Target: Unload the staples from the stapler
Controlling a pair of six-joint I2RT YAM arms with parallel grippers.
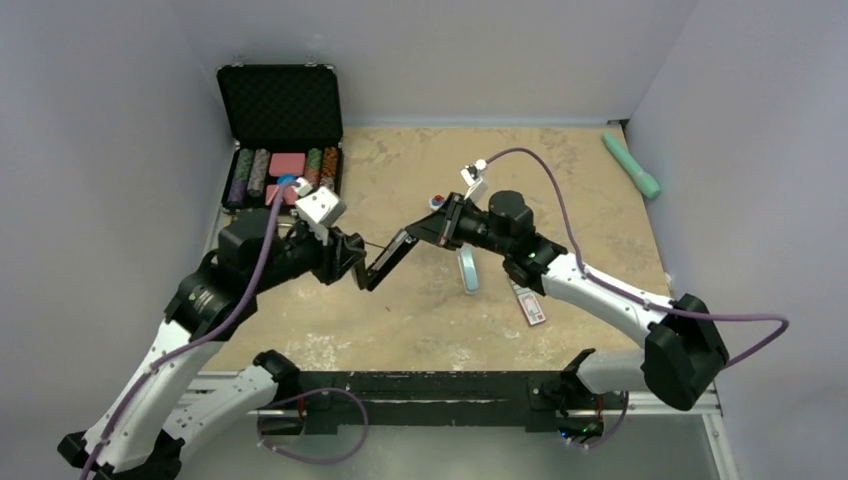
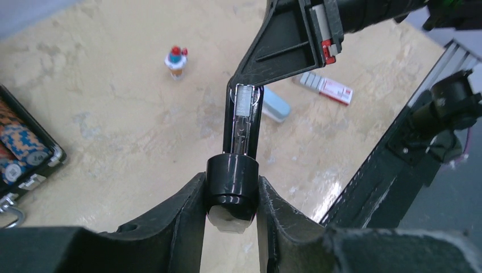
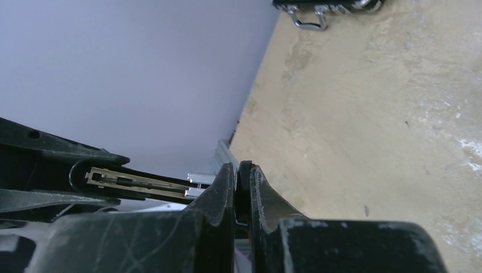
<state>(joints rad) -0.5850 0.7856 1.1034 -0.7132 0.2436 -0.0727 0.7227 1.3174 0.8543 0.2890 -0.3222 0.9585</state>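
The black stapler (image 1: 390, 258) hangs over the table between both arms. My left gripper (image 2: 232, 183) is shut on the front end of its top cover, pinched between both fingers. Its open channel of silvery metal (image 2: 243, 128) runs away from the hinge, with a short silvery strip, the staples (image 2: 244, 98), at the far end. My right gripper (image 1: 418, 235) comes in from the right at the stapler's front tip. In the right wrist view its jaws (image 3: 243, 166) are shut on a thin black edge of the stapler, with the silvery channel (image 3: 142, 183) just to their left.
An open black case of poker chips (image 1: 282, 170) stands at the back left. A pale blue-grey bar (image 1: 467, 268) and a red and white pack (image 1: 528, 303) lie under the right arm. A small red and blue toy (image 1: 437, 201) and a teal tool (image 1: 632, 165) lie farther back.
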